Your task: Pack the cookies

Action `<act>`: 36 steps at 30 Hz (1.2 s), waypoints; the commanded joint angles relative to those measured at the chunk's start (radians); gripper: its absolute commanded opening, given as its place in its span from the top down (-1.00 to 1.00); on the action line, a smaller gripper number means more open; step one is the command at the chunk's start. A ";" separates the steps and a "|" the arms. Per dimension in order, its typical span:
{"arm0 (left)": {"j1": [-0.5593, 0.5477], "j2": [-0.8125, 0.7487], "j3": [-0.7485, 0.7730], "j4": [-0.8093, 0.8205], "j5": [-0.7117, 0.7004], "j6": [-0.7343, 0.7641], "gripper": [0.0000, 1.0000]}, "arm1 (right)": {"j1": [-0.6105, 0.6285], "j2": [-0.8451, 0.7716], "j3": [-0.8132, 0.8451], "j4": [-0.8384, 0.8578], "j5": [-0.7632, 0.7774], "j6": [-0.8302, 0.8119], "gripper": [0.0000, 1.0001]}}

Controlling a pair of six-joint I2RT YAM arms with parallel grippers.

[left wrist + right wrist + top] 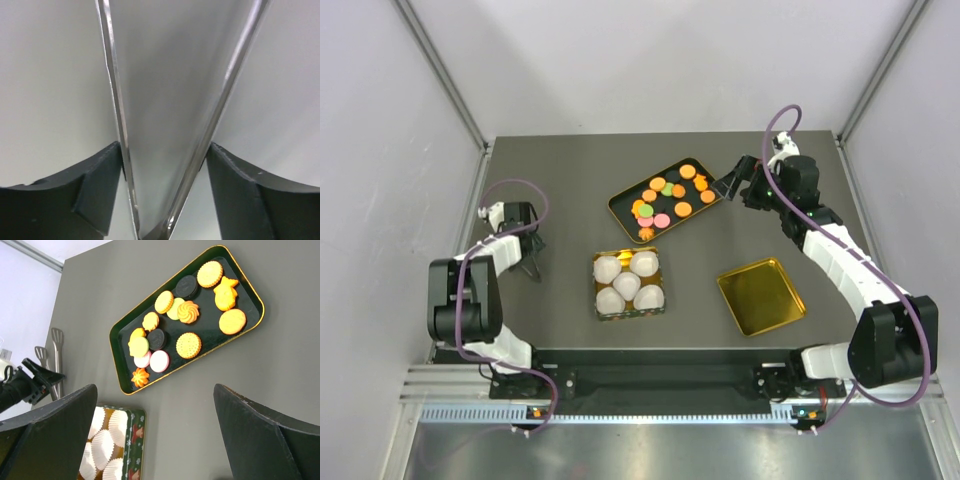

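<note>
The cookies (665, 200) lie on a black tray (617, 207) at mid table: mostly orange discs, with a few pink, green and black ones. They also show in the right wrist view (189, 345), on the tray (114, 355). My right gripper (728, 185) is open and empty, just off the tray's right end; its jaws (155, 387) stand wide apart above bare table. My left gripper (525, 240) is at the far left. In the left wrist view it (164, 147) is closing on metal tongs (117, 125), with both fingers close to the tongs' two arms. The tongs also show in the right wrist view (56, 342).
A green tin (599, 312) with several white paper cups (627, 283) stands in front of the tray; it also shows in the right wrist view (135, 440). A gold lid (760, 296) lies at the front right. White walls enclose the table.
</note>
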 commanded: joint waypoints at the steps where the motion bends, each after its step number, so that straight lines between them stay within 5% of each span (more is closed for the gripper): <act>1: 0.006 0.027 0.030 -0.016 0.050 0.008 -0.33 | 0.012 -0.014 0.016 0.037 -0.016 -0.005 -1.00; 9: -0.018 -0.124 0.094 -0.133 0.140 0.052 0.13 | 0.012 -0.002 0.021 0.037 -0.039 -0.001 -1.00; 21: -0.173 -0.365 0.249 -0.367 0.162 0.129 0.07 | 0.010 0.008 0.018 0.044 -0.071 0.008 -1.00; 36: -0.538 -0.296 0.495 -0.507 0.101 0.123 0.09 | 0.013 0.020 0.018 0.044 -0.083 0.010 -1.00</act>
